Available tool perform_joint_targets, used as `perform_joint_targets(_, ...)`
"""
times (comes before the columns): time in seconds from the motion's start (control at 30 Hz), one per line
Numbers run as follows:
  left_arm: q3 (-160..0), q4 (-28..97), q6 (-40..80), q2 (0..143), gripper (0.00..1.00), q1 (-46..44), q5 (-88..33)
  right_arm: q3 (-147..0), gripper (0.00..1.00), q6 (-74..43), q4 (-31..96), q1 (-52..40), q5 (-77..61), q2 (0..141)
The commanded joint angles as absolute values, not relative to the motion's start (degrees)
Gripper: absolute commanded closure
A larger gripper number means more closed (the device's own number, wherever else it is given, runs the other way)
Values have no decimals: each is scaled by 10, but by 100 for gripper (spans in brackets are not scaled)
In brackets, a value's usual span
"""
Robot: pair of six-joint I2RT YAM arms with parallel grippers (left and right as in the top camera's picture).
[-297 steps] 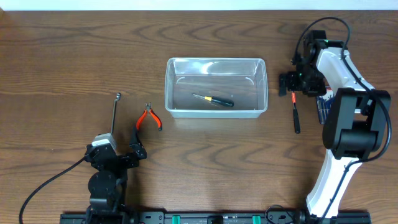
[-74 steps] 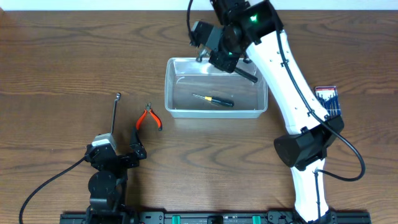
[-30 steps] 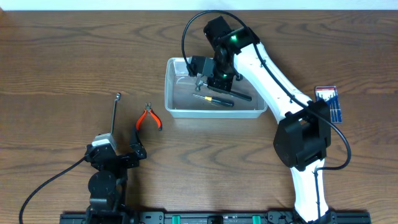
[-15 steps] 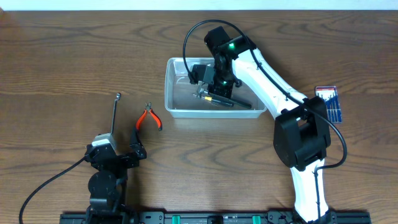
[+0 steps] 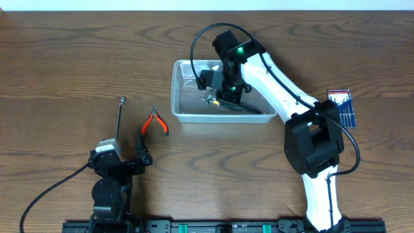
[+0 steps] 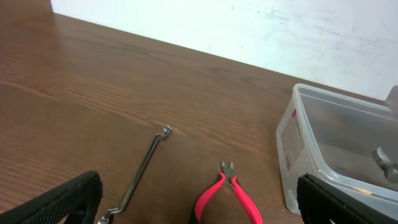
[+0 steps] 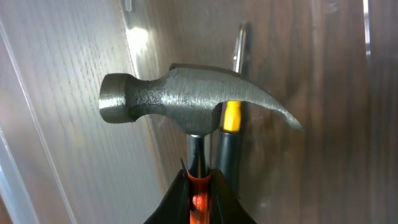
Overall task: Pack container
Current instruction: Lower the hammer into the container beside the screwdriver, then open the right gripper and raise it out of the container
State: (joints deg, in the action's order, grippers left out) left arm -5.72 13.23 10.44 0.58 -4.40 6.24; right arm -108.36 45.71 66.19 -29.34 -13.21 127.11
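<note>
The container (image 5: 176, 97), judged light and slippery, is best taken at its rim; a hammer (image 7: 180, 99) is pinched by the right fingers (image 7: 176, 200), and the left fingers (image 6: 62, 202) are spread.

The bench (image 5: 65, 58) is dark brown with wavy wood grain. The container (image 5: 174, 90) is clear, faintly grey plastic. The hammer (image 7: 180, 96) has a dull grey steel head with brushed marks, an orange band at the neck and a black handle. The screwdriver (image 7: 231, 117) is yellow and black. The pliers (image 5: 156, 123) have orange-red grips; the wrench (image 5: 119, 116) is silvery. The right arm (image 5: 284, 84) is white with black joints and a green light; the left arm (image 5: 108, 178) is black. A packet (image 5: 341, 107) is blue with a red top edge.
</note>
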Motion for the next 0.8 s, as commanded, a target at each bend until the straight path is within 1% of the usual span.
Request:
perform_joint_targets(0.0,-43,138,96,2,2,-47,67,-1068,98,457,655,-301,-149,1276)
perform_joint_targets(0.33,-43,138,96,2,2,-47,67,-1052,97,446,638,-301,-149,1277)
perform_joint_targets(0.5,-43,138,96,2,2,-47,67,-1052,92,433,633,-301,-149,1277)
perform_joint_targets(0.77,-43,138,96,2,2,-47,67,-1052,93,433,632,-302,-150,1277)
